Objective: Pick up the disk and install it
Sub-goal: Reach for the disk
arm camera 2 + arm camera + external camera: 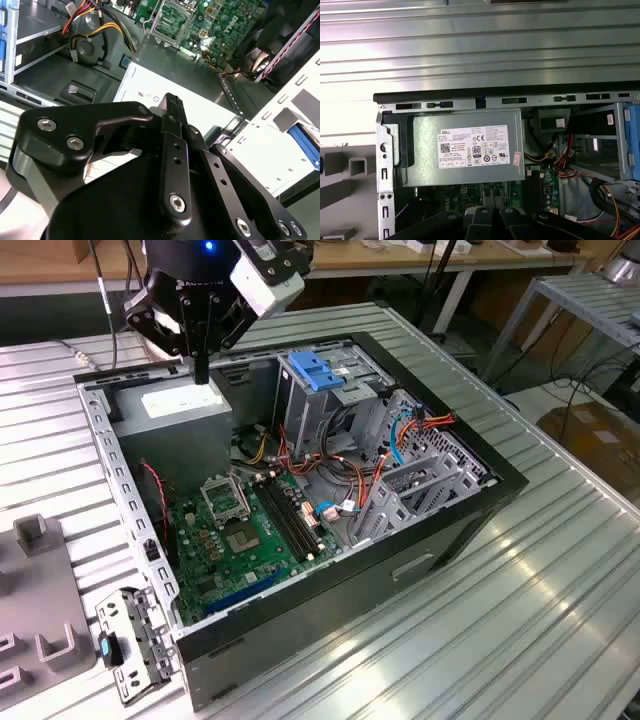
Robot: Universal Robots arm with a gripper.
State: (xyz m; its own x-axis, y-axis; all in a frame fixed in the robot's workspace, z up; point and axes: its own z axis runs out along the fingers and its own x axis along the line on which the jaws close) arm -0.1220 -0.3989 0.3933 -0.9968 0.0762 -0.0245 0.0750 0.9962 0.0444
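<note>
My gripper (200, 373) hangs fingers-down just above the grey power supply (185, 405) at the far corner of the open computer case (500, 490). In the second wrist view its black fingers (172, 107) are shut with nothing between them, over the supply's white label (150, 92). The first wrist view looks down on that power supply (465, 147). A tall grey cage (300, 415) with a blue bracket (315, 370) on top stands to the exterior view's right of the gripper. Beside the bracket sits a pale blue-grey flat part (355, 392); I cannot tell whether it is the disk.
The green motherboard (240, 530) lies in the case floor, with red and orange cables (420, 425) by a lower grey drive cage (420, 485). On the ribbed metal table (520, 620), a grey slotted fixture (35, 590) and a metal bracket (130, 645) lie at the exterior view's left.
</note>
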